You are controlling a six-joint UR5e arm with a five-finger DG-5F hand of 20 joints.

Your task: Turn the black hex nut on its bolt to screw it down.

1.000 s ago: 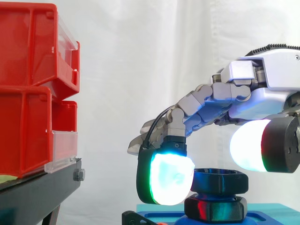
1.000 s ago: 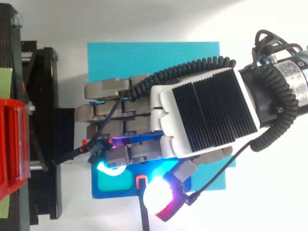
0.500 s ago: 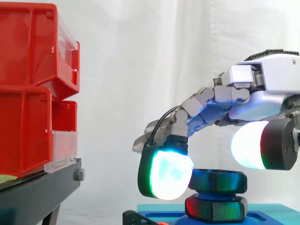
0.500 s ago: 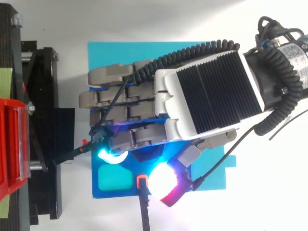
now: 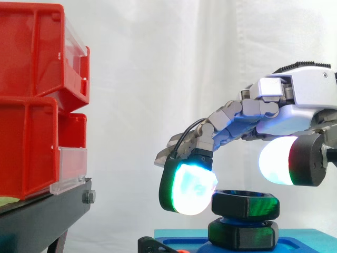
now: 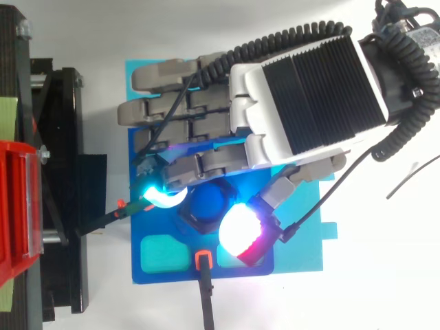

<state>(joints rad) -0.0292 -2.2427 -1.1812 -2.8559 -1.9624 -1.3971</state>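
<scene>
We see the hand (image 5: 295, 100) hanging over the black hex nut (image 5: 245, 204) on its blue bolt (image 6: 210, 200), but we cannot tell if it pinches the nut.

- White table (image 6: 385, 275): the bearing surface.
- Cyan mat (image 6: 300, 253): lies flat on the table.
- Black stand (image 6: 65, 172): just left of the cyan mat, carrying red bins (image 5: 31, 100).

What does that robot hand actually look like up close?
The hand has a white shell with a black ribbed panel on its back. Its fingers are grey jointed segments ending in thick glowing pads: one cyan-green, one white with a red edge.
</scene>
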